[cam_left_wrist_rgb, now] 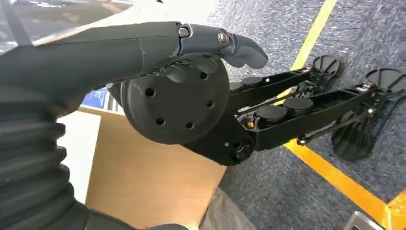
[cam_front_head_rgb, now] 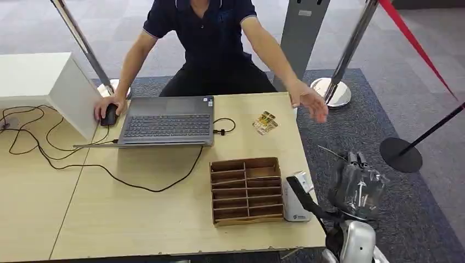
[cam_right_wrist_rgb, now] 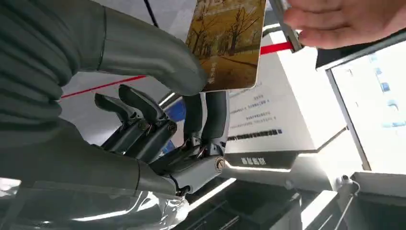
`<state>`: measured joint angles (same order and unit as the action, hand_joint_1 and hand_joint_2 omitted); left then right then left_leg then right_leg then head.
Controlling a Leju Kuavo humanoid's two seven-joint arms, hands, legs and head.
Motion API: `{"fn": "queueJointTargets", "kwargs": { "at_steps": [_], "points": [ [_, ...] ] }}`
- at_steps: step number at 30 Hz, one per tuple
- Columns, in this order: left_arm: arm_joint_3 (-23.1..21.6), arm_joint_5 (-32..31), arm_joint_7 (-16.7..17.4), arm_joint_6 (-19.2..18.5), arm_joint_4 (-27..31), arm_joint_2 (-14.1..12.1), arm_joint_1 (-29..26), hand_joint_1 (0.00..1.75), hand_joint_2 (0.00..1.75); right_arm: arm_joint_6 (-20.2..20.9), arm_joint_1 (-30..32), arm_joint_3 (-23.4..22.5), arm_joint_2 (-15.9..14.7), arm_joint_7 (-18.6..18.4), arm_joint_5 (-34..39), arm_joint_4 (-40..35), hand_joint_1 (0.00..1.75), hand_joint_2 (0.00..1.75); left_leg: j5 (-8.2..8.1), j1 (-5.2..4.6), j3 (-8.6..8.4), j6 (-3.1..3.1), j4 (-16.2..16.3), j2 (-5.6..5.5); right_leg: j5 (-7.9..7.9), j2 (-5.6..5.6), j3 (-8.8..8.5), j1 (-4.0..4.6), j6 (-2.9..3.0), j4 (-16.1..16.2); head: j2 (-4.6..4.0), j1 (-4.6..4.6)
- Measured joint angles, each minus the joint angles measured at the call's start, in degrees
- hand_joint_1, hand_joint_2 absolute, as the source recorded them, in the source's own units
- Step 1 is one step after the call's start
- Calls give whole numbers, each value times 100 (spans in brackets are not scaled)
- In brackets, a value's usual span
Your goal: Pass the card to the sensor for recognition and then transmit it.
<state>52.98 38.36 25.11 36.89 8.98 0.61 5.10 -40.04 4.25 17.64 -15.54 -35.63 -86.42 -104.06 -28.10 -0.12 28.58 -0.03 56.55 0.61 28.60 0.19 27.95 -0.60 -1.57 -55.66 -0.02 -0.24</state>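
No wording can be read anywhere. The card shows a picture of autumn trees with tiny illegible print; the white panel behind it carries lines of dark characters, too blurred to make out.

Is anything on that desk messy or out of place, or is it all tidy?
Mostly tidy. A few small yellow cards lie loose and fanned beside the laptop, not in the cardboard organizer. A black cable snakes across the table. The table's near edge looks chipped.
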Motion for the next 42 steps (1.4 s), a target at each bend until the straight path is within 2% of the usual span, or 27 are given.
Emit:
{"fn": "queueJointTargets", "kwargs": {
  "at_steps": [11,25,32,42],
  "points": [
    [0,0,-81,0,0,-41,3,0,175,0,-360,338,-9,115,61,-155,175,175,0,1,2,0,0,-3,0,-2,-1,1,0,-1,0,2],
    [2,0,-116,0,-2,-52,15,0,175,7,-541,796,577,1108,584,109,175,175,0,1,2,0,-1,-3,0,-3,-1,1,0,-1,0,0],
    [4,0,-116,0,-2,-55,15,0,175,7,-553,817,783,1246,651,208,175,175,0,1,2,0,-1,-3,0,-3,-1,1,0,-1,0,0],
    [48,0,-107,0,-4,-57,14,0,175,7,-549,789,887,1381,662,301,175,175,0,1,2,0,0,-3,1,-3,1,1,0,-1,0,0]
  ]
}}
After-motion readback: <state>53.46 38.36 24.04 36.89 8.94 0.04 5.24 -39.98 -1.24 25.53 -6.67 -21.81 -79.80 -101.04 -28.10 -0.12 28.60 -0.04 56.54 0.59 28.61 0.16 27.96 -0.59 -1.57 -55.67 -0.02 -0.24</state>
